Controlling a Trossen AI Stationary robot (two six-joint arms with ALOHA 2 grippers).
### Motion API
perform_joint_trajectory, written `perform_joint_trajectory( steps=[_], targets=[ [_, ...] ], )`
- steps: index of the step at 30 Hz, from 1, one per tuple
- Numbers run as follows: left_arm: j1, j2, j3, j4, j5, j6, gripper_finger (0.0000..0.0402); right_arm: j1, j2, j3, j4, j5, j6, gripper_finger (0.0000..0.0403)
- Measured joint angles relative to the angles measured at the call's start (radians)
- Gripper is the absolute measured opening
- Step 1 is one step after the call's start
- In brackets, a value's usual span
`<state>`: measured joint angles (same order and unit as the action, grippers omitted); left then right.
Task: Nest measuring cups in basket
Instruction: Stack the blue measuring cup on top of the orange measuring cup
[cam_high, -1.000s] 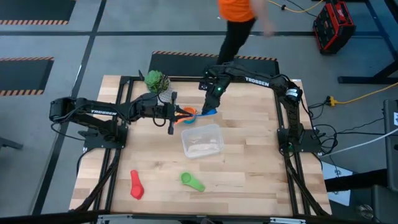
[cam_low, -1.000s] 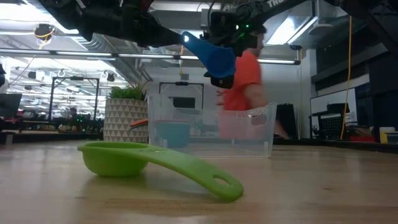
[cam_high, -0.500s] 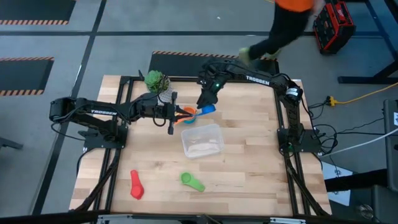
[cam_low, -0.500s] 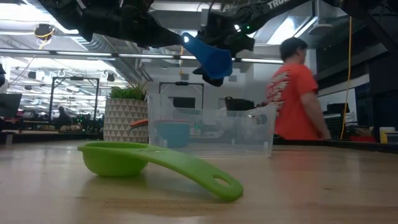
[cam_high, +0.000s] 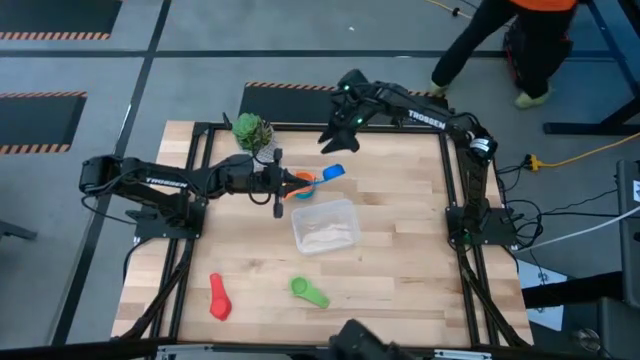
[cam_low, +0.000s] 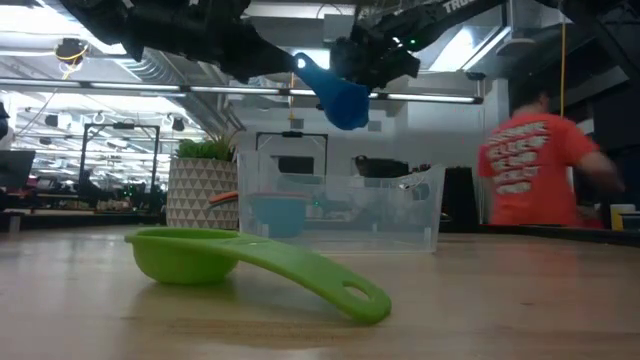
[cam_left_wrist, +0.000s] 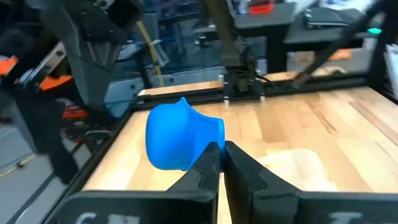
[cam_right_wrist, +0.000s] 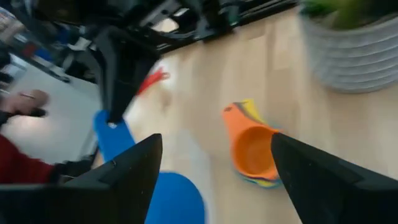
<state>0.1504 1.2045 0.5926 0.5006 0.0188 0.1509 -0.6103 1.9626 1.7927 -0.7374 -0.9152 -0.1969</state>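
Above the table, the left gripper pinches the blue cup by its handle; a slip could drop it outside the basket, while the right gripper, fingers spread, hovers apart

From directly overhead, my high camera takes in the whole worktop, both arms and the floor around it. My low camera sits at worktop height near the front edge, looking level toward the back edge and the room behind; the green cup fills its foreground, close up, with the clear basket farther back. Both views share that cup and basket. My left wrist camera looks past its own fingers across the boards toward an edge frame. My right wrist camera looks down from above the back edge, near the plant pot. Both wrist views share the blue cup.
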Motion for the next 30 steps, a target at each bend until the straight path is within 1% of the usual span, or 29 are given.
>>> perform_joint_trajectory(
  steps=[5,9,11,15,18,21,24,26,30],
  targets=[
    [-0.043,-0.012,-0.001,0.026,-0.164,-0.112,0.0003,-0.064,-0.020,0.001,0.003,0.057,-0.098,0.0305],
    [-0.086,-0.049,-0.001,0.019,-0.355,-0.247,0.0002,-0.105,-0.020,0.001,0.007,0.070,-0.173,0.0305],
    [-0.110,-0.073,-0.001,0.020,-0.442,-0.329,0.0002,-0.119,-0.020,0.001,0.019,0.096,-0.201,0.0305],
    [-0.161,-0.128,-0.001,0.019,-0.581,-0.511,0.0002,-0.132,-0.020,0.001,0.045,0.178,-0.206,0.0305],
    [-0.213,-0.132,-0.001,0.003,-0.708,-0.608,0.0002,-0.132,-0.020,0.001,0.049,0.241,-0.206,0.0305],
    [-0.266,-0.134,-0.001,-0.001,-0.844,-0.692,0.0002,-0.132,-0.020,0.001,0.054,0.259,-0.206,0.0305],
    [-0.315,-0.133,-0.001,-0.024,-0.957,-0.769,0.0002,-0.122,-0.020,0.001,0.053,0.260,-0.207,0.0305],
    [-0.340,-0.134,-0.001,-0.042,-1.002,-0.814,0.0002,-0.117,-0.020,0.001,0.054,0.260,-0.211,0.0305],
    [-0.369,-0.112,-0.001,-0.110,-1.049,-0.964,0.0002,-0.104,-0.020,0.001,0.054,0.260,-0.255,0.0305]
  ],
)
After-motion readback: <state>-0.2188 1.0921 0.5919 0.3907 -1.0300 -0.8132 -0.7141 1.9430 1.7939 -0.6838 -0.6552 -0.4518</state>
